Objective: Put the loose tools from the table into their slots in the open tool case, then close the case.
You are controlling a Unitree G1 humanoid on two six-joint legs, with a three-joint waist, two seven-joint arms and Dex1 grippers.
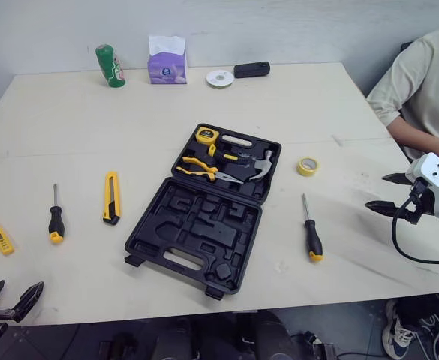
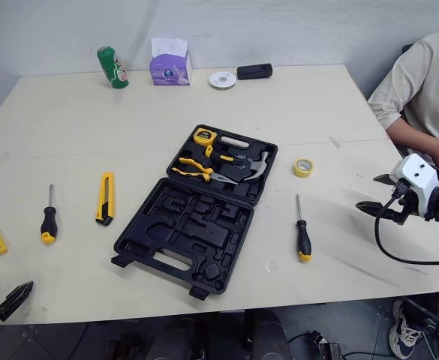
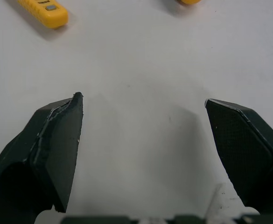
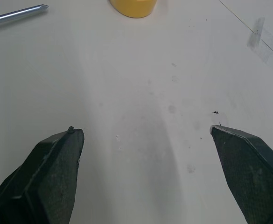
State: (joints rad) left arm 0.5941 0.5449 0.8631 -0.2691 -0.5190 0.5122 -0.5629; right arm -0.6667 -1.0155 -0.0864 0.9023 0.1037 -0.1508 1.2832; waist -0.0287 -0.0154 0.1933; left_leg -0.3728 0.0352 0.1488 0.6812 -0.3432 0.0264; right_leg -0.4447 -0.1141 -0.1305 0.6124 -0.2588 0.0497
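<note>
Several loose tools are left on the table [image 1: 76, 112] outside the open tool case [image 1: 204, 225]. The right hand [image 1: 385, 193] is held empty with its fingers spread. A screwdriver [image 1: 311, 234] lies between it and the case, and a roll of yellow tape [image 1: 307, 166] lies near, ahead of its fingers. The left hand [image 1: 16, 294] is likewise spread and empty, with a yellow tester [image 1: 0, 235], a second screwdriver [image 1: 55, 219] and a utility knife [image 1: 111, 197] ahead of it. A round handle may be rolled away if pinched off-centre. Which slot suits which tool cannot be read clearly, and a tool seated in the wrong recess would probably keep the lid from being shut. A person's arm [image 1: 422, 141] close beside the right hand could be struck.
</note>
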